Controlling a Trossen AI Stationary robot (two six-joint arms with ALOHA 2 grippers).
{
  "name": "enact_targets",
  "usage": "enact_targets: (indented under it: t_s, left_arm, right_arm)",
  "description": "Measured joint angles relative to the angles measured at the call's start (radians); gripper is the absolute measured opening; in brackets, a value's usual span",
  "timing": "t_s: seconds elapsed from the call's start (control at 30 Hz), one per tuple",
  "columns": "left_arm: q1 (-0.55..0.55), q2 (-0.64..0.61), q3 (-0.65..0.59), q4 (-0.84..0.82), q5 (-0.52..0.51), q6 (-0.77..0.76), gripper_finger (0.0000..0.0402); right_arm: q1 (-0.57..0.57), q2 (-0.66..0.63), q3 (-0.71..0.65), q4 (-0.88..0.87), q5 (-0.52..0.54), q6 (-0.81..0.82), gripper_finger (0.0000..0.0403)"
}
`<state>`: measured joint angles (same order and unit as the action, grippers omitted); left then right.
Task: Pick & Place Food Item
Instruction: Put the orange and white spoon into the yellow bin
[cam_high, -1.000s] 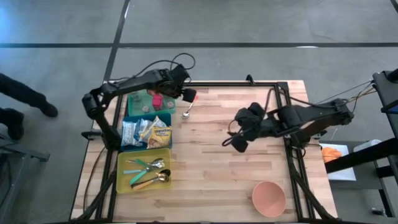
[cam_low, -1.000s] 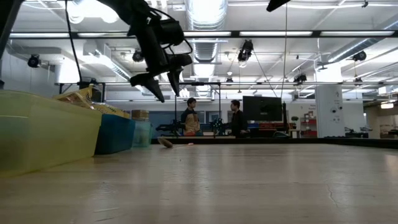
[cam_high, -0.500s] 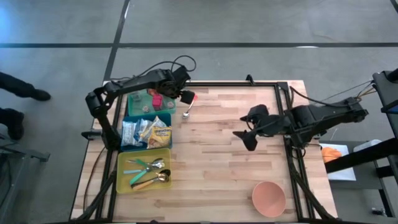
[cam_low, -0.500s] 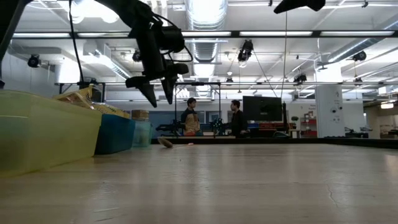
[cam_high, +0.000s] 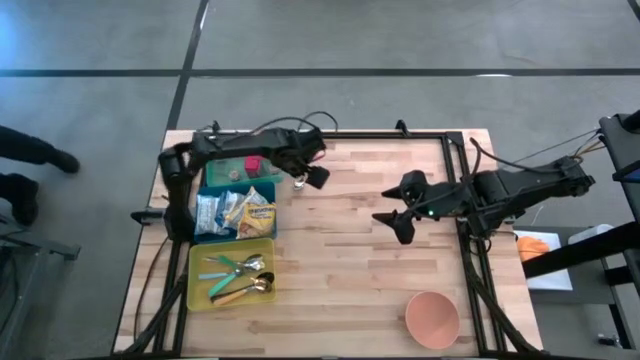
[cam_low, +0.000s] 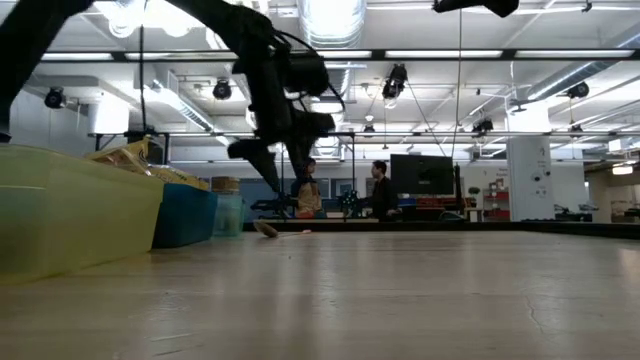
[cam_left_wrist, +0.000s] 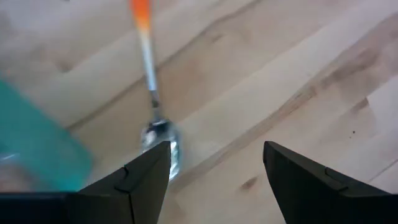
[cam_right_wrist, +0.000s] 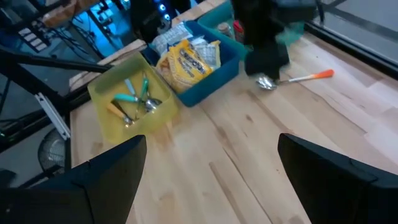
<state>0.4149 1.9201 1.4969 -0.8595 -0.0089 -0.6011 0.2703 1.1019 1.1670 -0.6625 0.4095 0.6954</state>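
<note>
Food packets (cam_high: 236, 210) lie in the blue bin (cam_high: 203, 238) at the table's left; the right wrist view shows them too (cam_right_wrist: 186, 56). My left gripper (cam_high: 317, 178) hangs open, pointing steeply down, low over the bare wood just right of the teal bin (cam_high: 212, 177). Between and ahead of its fingers (cam_left_wrist: 216, 149) a spoon with an orange handle (cam_left_wrist: 151, 87) lies flat on the table. My right gripper (cam_high: 398, 222) hangs open in the air over the table's middle right, holding nothing.
A yellow bin (cam_high: 195, 275) with cutlery stands at the near left. A pink bowl (cam_high: 432, 318) sits at the near right. The teal bin holds small items. Bare wood lies between the bins and the bowl. People stand far off in the room (cam_low: 305, 190).
My left gripper has swung from above the teal bin's far corner toward the table's right and near edge and has sunk, so it now hangs over the spoon. My right gripper has drawn back a little toward the right edge and tipped upward. Both stay open.
</note>
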Motion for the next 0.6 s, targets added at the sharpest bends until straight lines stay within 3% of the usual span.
enact_targets:
  t_s: [0.23,0.6]
  left_arm:
    - [0.039,0.128,0.114,-0.088,-0.017,0.005,0.026]
    - [0.069,0.205,0.119,-0.032,-0.068,0.082,0.026]
  right_arm:
    - [0.0,-0.002,0.052,-0.015,-0.034,-0.022,0.0359]
    - [0.001,-0.002,0.065,-0.016,-0.052,-0.034,0.0359]
